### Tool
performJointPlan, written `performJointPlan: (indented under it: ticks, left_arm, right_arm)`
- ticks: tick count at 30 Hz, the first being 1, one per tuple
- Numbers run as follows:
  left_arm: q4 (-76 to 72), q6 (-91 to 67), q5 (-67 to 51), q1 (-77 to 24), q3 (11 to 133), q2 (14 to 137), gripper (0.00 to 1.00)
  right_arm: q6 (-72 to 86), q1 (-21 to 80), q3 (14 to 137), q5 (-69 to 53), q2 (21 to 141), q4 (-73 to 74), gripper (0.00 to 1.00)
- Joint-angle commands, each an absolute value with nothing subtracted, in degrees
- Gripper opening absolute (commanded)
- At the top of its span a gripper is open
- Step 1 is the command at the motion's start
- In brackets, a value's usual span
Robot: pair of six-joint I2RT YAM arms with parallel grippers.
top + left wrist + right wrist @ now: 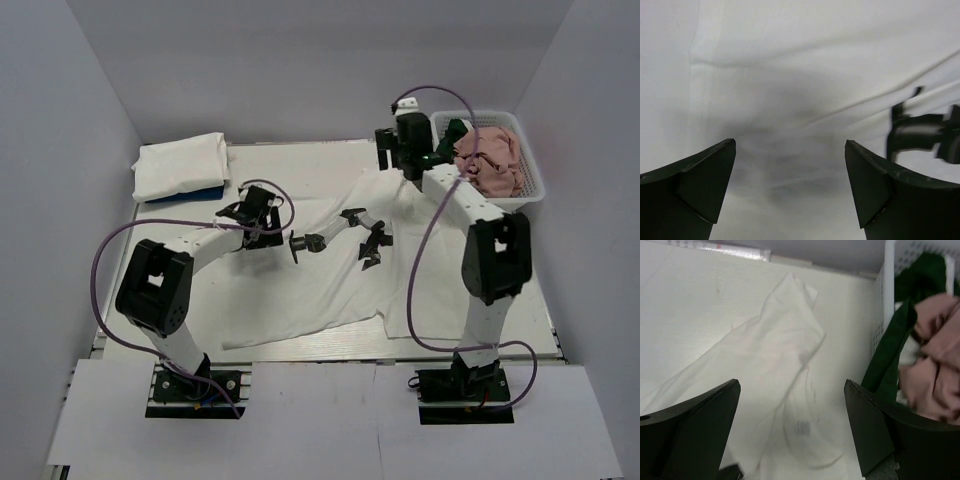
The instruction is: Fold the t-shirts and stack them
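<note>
A white t-shirt with a dark robot-arm print [330, 262] lies spread out in the middle of the table. My left gripper [252, 212] hovers open over its left part; in the left wrist view only white cloth [790, 75] shows between the fingers [700, 185], with the print [920, 132] off to the right. My right gripper [392, 152] stands open above the shirt's far end [785, 340], nothing between its jaws. A folded white shirt stack [180, 165] rests at the back left. A pink shirt [490, 160] and a green shirt [895, 345] lie in the basket.
The white mesh basket [530, 190] stands at the back right, right beside my right gripper; its wall [879, 305] is close to the right finger. Grey walls enclose the table on the left, back and right.
</note>
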State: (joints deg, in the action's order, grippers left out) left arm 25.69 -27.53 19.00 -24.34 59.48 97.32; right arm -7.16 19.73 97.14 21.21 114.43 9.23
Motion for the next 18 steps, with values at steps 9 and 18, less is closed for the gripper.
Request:
performJointPlan:
  ticks: [9, 18]
  left_arm:
    - [22.9, -21.9, 14.3, -24.1, 86.3, 109.6, 1.00]
    - [19.8, -21.4, 6.9, -24.0, 96.3, 123.7, 1.00]
  right_arm:
    - [17.5, 16.2, 78.1, 1.1, 108.6, 14.7, 0.90]
    - [20.7, 11.3, 71.6, -9.7, 112.0, 9.2, 0.90]
